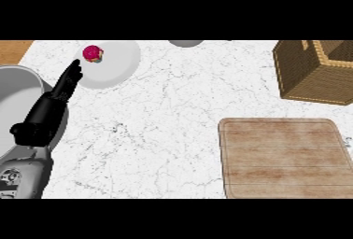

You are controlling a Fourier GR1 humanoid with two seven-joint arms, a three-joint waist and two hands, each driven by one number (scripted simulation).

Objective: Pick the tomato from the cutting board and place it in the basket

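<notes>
- White stone with thin grey veins is seen all over the worktop.
- A brown wooden patch is seen at the far left corner.
- A white plate is set at the far left of the worktop.
- The tomato is found on that plate, close to its far left rim. It is pink on top, and tan and grey below.
- The cutting board is laid at the near right, well apart from the tomato.
- The basket is placed at the far right, beyond the cutting board. It is brown and woven.
- The left hand is stretched out flat, with its fingers held straight. Nothing is held in it.
- Its fingertips are pointed toward the tomato and are seen at the plate's left rim, just beside the tomato. Whether the tomato is touched cannot be told.
- A big grey bowl is seen at the left edge, partly hidden by the left arm.
- A small grey round thing is cut off by the far edge.
</notes>
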